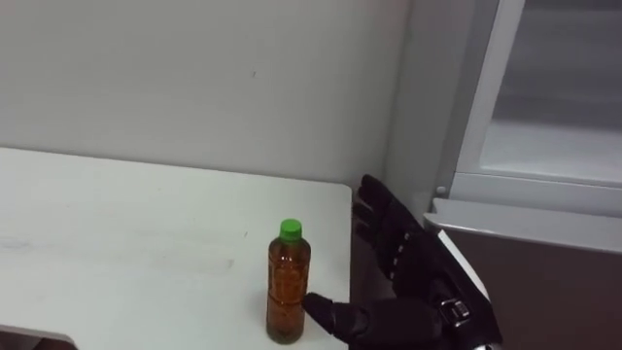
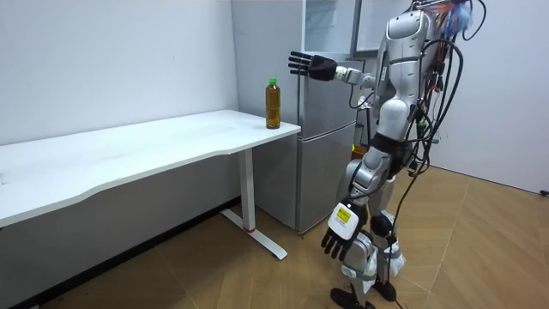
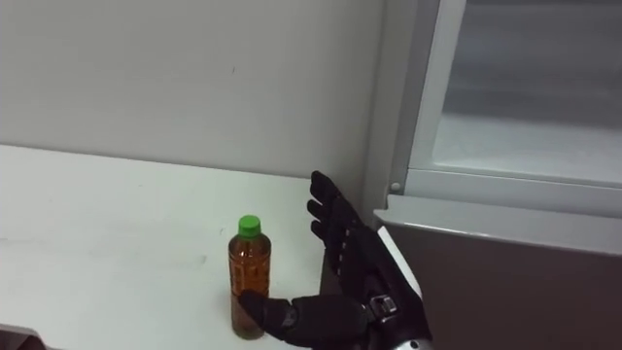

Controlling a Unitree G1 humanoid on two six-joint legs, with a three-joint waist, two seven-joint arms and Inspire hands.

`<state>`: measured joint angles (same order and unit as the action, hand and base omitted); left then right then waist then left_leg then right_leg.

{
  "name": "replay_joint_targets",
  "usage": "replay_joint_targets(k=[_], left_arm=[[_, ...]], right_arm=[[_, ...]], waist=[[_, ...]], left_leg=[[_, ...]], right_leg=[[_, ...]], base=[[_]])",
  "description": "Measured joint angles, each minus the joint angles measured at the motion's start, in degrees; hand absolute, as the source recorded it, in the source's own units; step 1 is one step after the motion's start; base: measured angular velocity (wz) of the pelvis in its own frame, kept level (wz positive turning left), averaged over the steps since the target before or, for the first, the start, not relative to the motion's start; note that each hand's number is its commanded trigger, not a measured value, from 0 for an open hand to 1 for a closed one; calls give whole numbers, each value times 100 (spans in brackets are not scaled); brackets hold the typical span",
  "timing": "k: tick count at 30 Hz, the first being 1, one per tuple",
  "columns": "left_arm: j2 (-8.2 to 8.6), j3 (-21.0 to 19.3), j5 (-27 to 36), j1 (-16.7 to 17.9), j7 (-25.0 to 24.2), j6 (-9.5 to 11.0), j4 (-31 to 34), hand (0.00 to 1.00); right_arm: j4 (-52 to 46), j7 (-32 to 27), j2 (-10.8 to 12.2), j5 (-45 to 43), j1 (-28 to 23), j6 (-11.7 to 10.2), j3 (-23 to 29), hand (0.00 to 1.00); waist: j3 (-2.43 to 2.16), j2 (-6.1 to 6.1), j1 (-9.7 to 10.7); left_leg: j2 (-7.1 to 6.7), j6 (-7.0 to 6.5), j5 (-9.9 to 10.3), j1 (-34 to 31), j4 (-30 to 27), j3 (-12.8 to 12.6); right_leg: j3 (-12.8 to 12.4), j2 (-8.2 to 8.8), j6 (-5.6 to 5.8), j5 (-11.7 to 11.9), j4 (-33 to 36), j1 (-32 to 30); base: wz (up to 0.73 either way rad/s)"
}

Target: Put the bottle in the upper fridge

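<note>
A clear bottle (image 1: pixel 289 282) of amber drink with a green cap stands upright on the white table (image 1: pixel 117 233), near its right end. My right hand (image 1: pixel 408 272) is open just right of the bottle, palm towards it, fingers straight and spread. The thumb reaches to the bottle's lower part; I cannot tell if it touches. In the room view the bottle (image 2: pixel 273 103) stands at the table's corner with my right hand (image 2: pixel 309 65) raised beside it. My left hand (image 2: pixel 341 232) hangs relaxed at my side. The upper fridge (image 1: pixel 554 87), white-framed, is to the right of the table.
The grey lower fridge (image 2: pixel 326 129) stands against the table's end, its top edge (image 1: pixel 525 219) beyond my right forearm. A white wall (image 1: pixel 194 78) runs behind the table. I stand on a wooden floor (image 2: pixel 480 249) in front of the fridge.
</note>
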<state>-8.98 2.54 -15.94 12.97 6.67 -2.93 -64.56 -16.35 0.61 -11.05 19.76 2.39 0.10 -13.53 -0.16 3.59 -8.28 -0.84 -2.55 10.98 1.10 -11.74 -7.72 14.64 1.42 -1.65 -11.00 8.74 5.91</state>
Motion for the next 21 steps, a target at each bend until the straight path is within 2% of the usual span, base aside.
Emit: replay_joint_targets(k=[4, 9, 12, 15, 17, 21], left_arm=[[-44, 32, 0, 2, 0, -32, 92, 0], [-86, 46, -3, 7, 9, -51, 94, 0], [-66, 49, -3, 40, 18, -93, 98, 0], [-41, 45, -3, 59, 20, -181, 97, 0], [-44, 30, -8, 81, 20, -210, 99, 0], [-46, 29, -50, 117, 20, -290, 114, 0]], right_arm=[[182, -309, -12, -5, 311, -19, -110, 0], [480, -651, -1, -21, 518, -76, -137, 0], [689, -869, 4, -31, 582, -76, -165, 0], [1068, -1034, 7, -35, 736, -75, -159, 0], [1254, -1150, 7, -22, 804, -73, -158, 0], [1655, -1200, 14, -9, 1009, -72, -165, 0]], waist=[[23, 23, 5], [34, 30, -9], [48, 10, -123], [64, -15, -169], [78, -41, -271], [95, -89, -323]], left_leg=[[-1, 1, 1, -59, 0, 45], [-29, 4, -1, -149, -16, 228], [-40, 6, -4, -168, -15, 270], [-64, -11, -18, -180, -22, 331], [-73, -17, -20, -196, -28, 340], [-87, -43, -27, -258, -56, 346]], right_leg=[[111, 3, 0, 1, 4, -10], [269, 14, 3, 2, 6, -14], [318, 22, 3, 2, 5, -17], [463, 50, 9, 1, 6, 1], [597, 67, 29, 7, 5, -5], [671, 92, 48, 8, 13, -41]], base=[[8], [17], [7], [14], [2], [4]])
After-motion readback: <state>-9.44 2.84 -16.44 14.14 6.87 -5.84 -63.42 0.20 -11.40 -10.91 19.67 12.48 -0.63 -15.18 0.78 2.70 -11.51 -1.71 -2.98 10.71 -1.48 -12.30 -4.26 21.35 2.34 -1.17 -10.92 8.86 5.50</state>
